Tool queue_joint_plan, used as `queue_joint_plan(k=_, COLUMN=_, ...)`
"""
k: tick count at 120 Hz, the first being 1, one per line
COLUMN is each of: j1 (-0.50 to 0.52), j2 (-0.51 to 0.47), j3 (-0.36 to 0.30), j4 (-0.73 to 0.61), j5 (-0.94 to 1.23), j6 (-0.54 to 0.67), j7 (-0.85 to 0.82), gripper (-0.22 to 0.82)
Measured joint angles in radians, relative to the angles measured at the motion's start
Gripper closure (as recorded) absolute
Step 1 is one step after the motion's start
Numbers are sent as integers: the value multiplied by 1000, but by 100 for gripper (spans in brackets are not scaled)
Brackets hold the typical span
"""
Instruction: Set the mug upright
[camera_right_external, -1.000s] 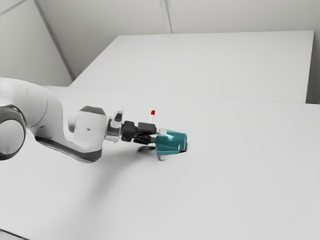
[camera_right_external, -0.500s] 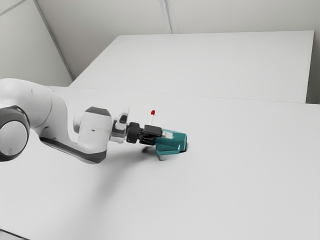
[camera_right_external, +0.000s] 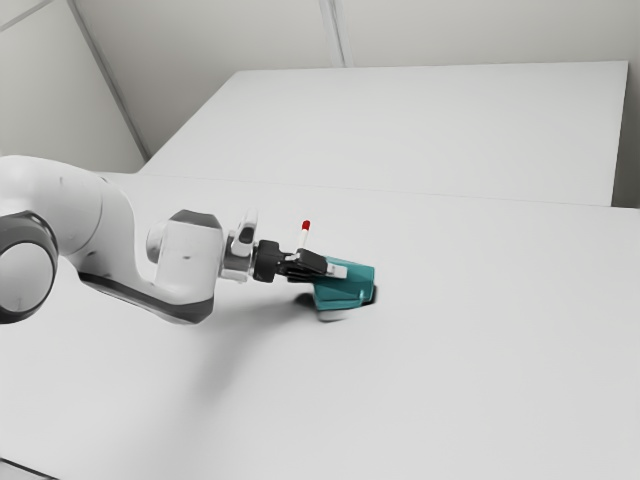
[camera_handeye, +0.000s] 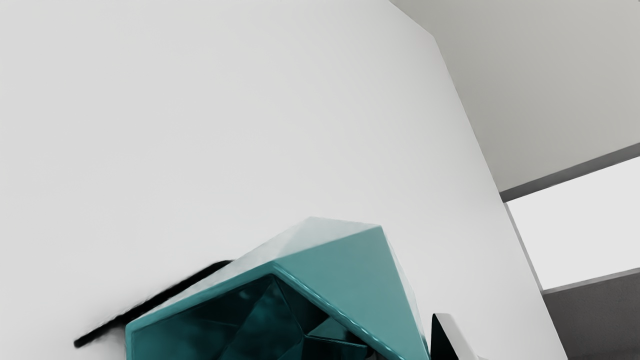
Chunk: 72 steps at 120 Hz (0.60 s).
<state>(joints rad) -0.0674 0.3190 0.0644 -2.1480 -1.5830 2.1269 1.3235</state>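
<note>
we have the black two-finger gripper (camera_right_external: 340, 271) at the faceted teal mug (camera_right_external: 352, 288), near the middle of the exterior view. its fingers are drawn together with only the thickness of the mug's wall between them, so we have hold of the mug by that wall (a thin thing to hang on to). in the wrist view, a pale finger with a dark inner face (camera_handeye: 457, 342) stands against the outside of the wall, and a small dark bit of the other one is at the inside, just by the rim.

the mug is tipped over, not upright: its angular mouth faces back toward our hand, and its base points to the exterior view's right. we cannot tell whether any of it bears on the smooth pale grey table (camera_right_external: 480, 340). a soft shadow lies beside and below it. the white jointed arm (camera_right_external: 190, 258) reaches in from the exterior view's left. past the gripper, near the mug but apart from it, we see a slim white stick with a red tip (camera_right_external: 304, 235).
</note>
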Motion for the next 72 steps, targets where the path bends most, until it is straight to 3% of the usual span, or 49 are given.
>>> queue_joint_plan(k=30, j1=-3, j2=-8, j3=-2, j4=0, j5=3, j6=4, j7=6, gripper=76)
queue_joint_plan(k=72, j1=-13, j2=-98, j3=-1, j4=0, j5=39, j6=13, j7=8, gripper=78)
